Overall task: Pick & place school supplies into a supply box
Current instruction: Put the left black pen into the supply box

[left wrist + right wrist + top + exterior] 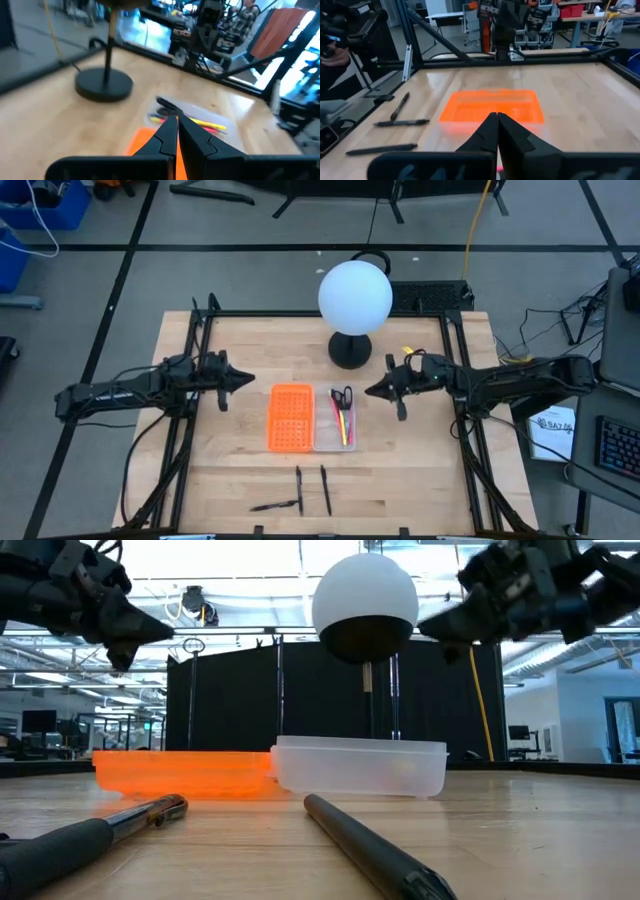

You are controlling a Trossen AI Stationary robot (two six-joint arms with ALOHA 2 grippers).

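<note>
Your left gripper (246,380) has its fingers (167,135) pressed together with nothing between them. It hovers above the worktop (240,460) at about nine o'clock from the centre, pointing toward three o'clock. Your right gripper (370,391) mirrors it at about three o'clock, pointing toward nine o'clock, its fingers (492,131) also closed tight on nothing. In the low view both grippers hang well above the wood.

Between the two grippers sits the supply box (335,442), a clear shallow tray. Inside it you have the black-handled scissors (342,396) at the twelve o'clock end and a pink pen (343,423) and a yellow pencil (347,430) lying lengthwise. Touching the box on its nine o'clock side is an orange perforated rectangle (290,417).

At six o'clock from the box, near the worktop's edge and well apart from it, three black pens lie loose: one upright pen (299,489), a second pen (325,489) just beside it, and a third pen (272,506) lying almost crosswise, its tip near the first.

At twelve o'clock stands a lamp with a white globe (355,295) on a round black base (350,351).
</note>
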